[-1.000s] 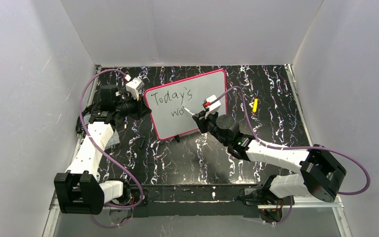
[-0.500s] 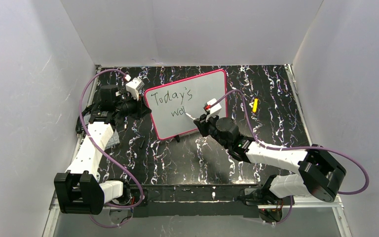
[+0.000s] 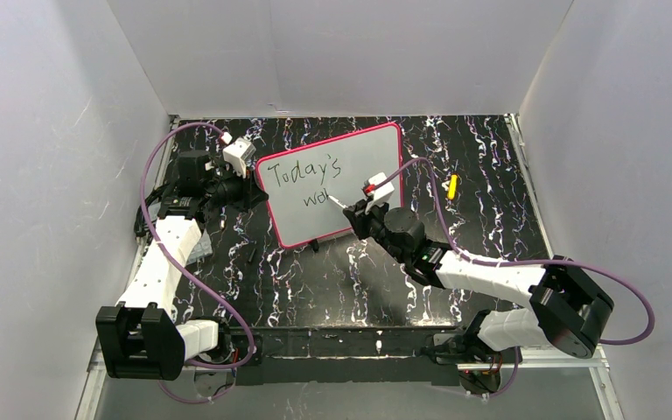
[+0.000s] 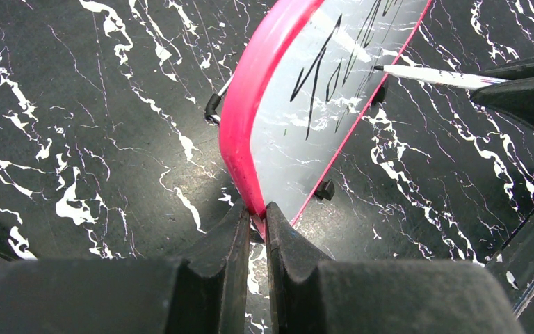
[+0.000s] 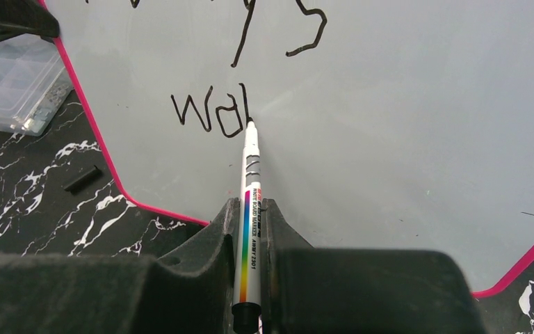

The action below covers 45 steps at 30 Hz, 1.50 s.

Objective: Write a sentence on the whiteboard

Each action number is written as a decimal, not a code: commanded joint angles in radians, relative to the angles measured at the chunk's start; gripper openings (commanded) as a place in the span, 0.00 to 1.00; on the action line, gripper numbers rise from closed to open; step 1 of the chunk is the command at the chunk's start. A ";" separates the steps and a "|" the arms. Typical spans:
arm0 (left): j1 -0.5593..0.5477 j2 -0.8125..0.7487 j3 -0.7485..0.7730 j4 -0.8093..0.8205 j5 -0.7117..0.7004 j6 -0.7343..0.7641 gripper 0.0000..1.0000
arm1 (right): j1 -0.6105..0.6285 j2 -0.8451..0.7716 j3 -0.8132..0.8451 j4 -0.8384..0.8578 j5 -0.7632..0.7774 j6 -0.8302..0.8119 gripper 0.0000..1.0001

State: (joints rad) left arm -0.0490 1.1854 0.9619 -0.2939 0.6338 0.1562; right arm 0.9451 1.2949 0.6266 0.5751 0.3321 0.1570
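Whiteboard: the rectangular grey-white whiteboard (image 3: 350, 162) with rounded corners and a thin pink-red frame sat at the far middle of the black, white-veined tabletop (image 3: 315, 280), turned a little askew to the table edges.
Feet: your left wrist view showed small black feet (image 4: 325, 189) under the board's near edge.
Sentence: the black handwritten sentence (image 3: 311, 171) read "Today's" on the upper line. Below it stood only a "w", an "o" and one upright stroke (image 5: 208, 108).
Left gripper: your left gripper (image 4: 257, 216) was pinched almost fully closed on the pink-red frame at the board's left edge, one black finger on each side of the rim.
Right gripper: your right gripper (image 5: 250, 205) was narrowly closed around a slim white marker (image 5: 250, 174) with a rainbow stripe on its barrel, lying lengthwise between the fingers.
Marker tip: the black tip touched the board at the foot of that upright stroke.
Elsewhere: a small yellow object (image 3: 452, 185) lay on the table just to the right of the board. A clear plastic compartment box (image 5: 7, 83) sat off the board's left side, with a short black piece (image 5: 83, 179) near it.
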 commanded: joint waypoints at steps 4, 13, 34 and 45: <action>-0.006 0.003 0.009 -0.054 0.001 0.011 0.00 | -0.003 -0.035 0.014 0.076 0.095 -0.018 0.01; -0.006 0.002 0.009 -0.054 0.002 0.009 0.00 | -0.003 -0.048 -0.014 0.056 0.133 -0.003 0.01; -0.007 0.006 0.010 -0.053 0.005 0.007 0.00 | -0.003 -0.120 -0.043 0.019 0.076 0.028 0.01; -0.007 0.006 0.010 -0.053 0.007 0.007 0.00 | -0.011 -0.099 -0.022 0.014 0.087 0.002 0.01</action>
State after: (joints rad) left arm -0.0490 1.1854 0.9619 -0.2947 0.6365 0.1555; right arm 0.9417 1.1824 0.5720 0.5697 0.3985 0.1745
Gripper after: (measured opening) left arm 0.104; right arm 0.186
